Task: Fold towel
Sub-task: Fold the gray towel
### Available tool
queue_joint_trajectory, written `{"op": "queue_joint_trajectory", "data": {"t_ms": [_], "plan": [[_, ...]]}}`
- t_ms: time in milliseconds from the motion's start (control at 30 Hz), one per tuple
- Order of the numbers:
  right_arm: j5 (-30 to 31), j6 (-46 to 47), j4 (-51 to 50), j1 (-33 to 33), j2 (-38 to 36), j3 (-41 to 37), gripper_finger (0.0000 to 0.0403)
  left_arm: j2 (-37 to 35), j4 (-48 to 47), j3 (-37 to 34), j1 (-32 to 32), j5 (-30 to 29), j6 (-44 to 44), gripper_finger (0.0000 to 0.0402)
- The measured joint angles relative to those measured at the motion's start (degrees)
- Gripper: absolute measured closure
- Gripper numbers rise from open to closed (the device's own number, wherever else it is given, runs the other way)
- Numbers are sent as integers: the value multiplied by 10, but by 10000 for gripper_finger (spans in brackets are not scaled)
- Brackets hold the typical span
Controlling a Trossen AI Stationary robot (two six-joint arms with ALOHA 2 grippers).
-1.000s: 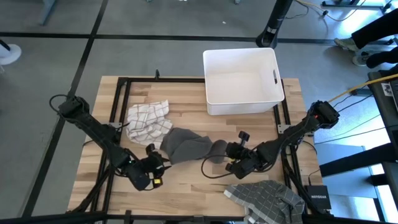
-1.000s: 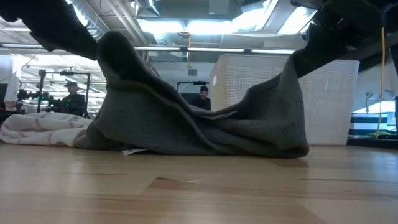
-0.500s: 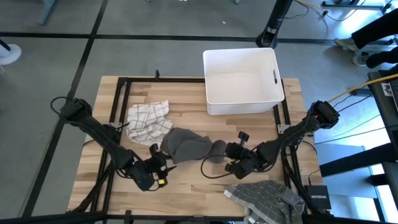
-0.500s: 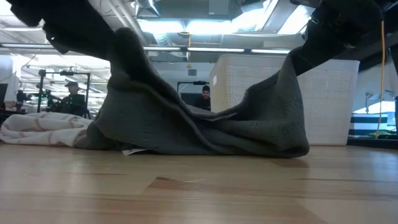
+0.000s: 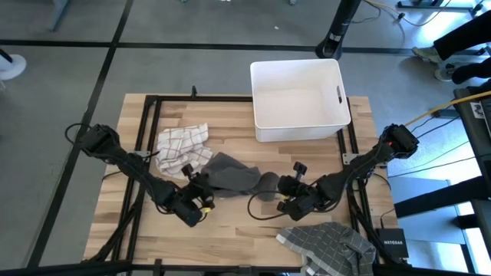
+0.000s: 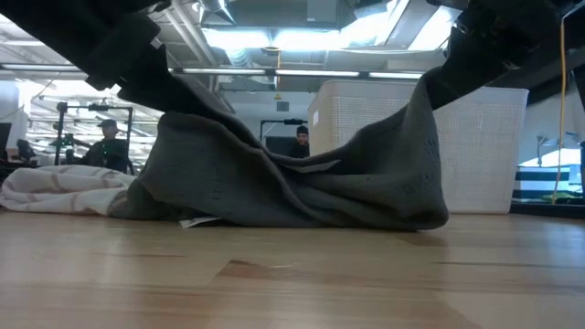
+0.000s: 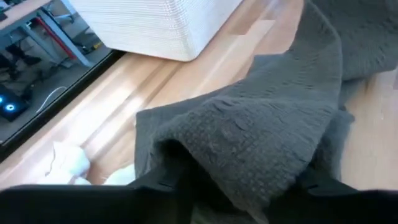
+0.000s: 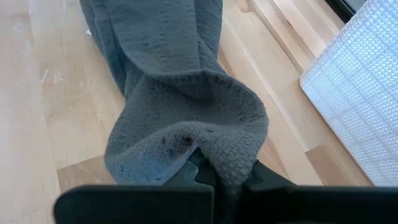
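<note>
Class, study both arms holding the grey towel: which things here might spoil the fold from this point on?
1. The grey towel hangs bunched between the left gripper and right gripper; creases may get folded in.
2. The checked cloth touches the towel's edge and might drag along.
3. The white bin stands close behind, limiting spreading room.

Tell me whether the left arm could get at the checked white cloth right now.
Probably not yet: the left hand seems to hold the grey towel, so it would have to let go first. Otherwise the checked white cloth lies close by on its side, with nothing between.
</note>
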Motion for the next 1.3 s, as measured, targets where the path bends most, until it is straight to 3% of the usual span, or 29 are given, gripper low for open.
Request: {"op": "queue_joint_trajectory", "data": {"t_ms": [200,267,500,667,733,1000,1300], "plan": [[0,0,1,0,0,0,393,-3,-19,0,-6,3,48,379],[1,-3,1,0,-4,0,393,-12,-49,6,-8,9,64,393],[56,-54,-2,0,-48,4,393,-58,-274,105,-10,73,90,398],[108,-130,-28,0,-98,63,393,-88,-405,206,10,256,129,397],[130,-166,-39,0,-114,99,393,-97,-447,240,14,288,131,399],[215,-346,-44,0,-146,257,393,-120,-615,357,16,306,117,397],[226,-477,-43,0,-146,425,393,-149,-666,462,16,305,140,394]]}}
